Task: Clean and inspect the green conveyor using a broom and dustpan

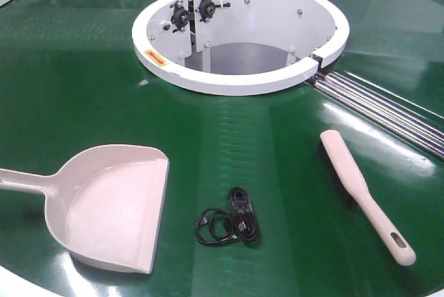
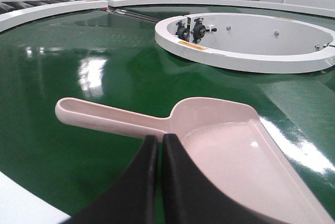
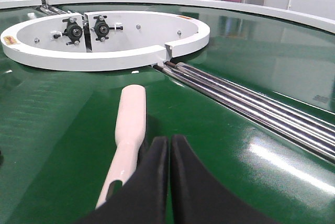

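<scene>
Both pincers are seen pressed shut and empty, the left gripper over the smooth, wide plastic dustpan lying near-left on the glossy green conveyor, the right gripper over the slim flat broom near-right, so either slick handle could be skidded away, or the coiled black cable between them snagged.

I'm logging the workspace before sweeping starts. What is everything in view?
glossy dark-green conveyor belt: one, green, under everything
wide pale beige-pink plastic dustpan: one, pinkish, near left
flat pale beige plastic hand broom: one, beige, near right
coiled black cable: one, black, between them
white ring-shaped housing: one, white, centre back
steel rollers: several, silver, seams beside ring
left claw: one, black, shut, over dustpan
right claw: one, black, shut, by broom
</scene>
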You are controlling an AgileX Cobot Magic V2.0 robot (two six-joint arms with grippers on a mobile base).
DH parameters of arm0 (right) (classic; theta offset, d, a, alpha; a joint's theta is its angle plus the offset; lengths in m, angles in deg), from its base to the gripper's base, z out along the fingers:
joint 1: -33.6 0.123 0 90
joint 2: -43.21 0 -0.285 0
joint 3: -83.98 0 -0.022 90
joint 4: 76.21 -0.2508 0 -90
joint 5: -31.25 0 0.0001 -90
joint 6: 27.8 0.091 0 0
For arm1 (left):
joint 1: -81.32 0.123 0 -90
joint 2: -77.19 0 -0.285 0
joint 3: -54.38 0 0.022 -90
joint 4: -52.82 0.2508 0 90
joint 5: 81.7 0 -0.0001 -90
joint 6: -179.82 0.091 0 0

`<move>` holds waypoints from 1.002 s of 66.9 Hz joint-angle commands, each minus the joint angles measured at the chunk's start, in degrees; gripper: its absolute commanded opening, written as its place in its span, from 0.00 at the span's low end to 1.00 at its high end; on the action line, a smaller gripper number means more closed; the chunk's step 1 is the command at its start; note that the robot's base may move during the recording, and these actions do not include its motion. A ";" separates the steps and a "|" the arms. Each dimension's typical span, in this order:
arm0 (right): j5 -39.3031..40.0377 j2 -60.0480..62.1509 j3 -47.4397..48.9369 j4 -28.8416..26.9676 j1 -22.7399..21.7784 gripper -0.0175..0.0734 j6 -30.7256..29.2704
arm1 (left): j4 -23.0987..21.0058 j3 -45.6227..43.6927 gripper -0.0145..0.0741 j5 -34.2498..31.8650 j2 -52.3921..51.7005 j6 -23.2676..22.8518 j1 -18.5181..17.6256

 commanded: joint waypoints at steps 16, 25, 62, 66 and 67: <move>4.16 1.03 -1.25 0.51 -0.22 0.18 -0.15 | -0.06 1.74 0.16 -4.53 -0.78 -0.25 -0.23; 4.16 1.03 -1.25 0.51 -0.22 0.18 -0.15 | -0.06 1.74 0.16 -4.53 -0.78 -0.25 -0.23; 4.21 1.03 -1.25 0.51 -0.22 0.18 -0.15 | -0.06 1.70 0.15 -4.67 -0.78 -0.25 -0.23; 4.21 1.03 -1.25 0.51 -0.22 0.18 -0.15 | -0.06 1.70 0.15 -4.67 -0.78 -0.25 -0.23; 4.21 1.03 -1.25 0.51 -0.22 0.18 -0.15 | -0.06 1.70 0.15 -4.67 -0.78 -0.25 -0.23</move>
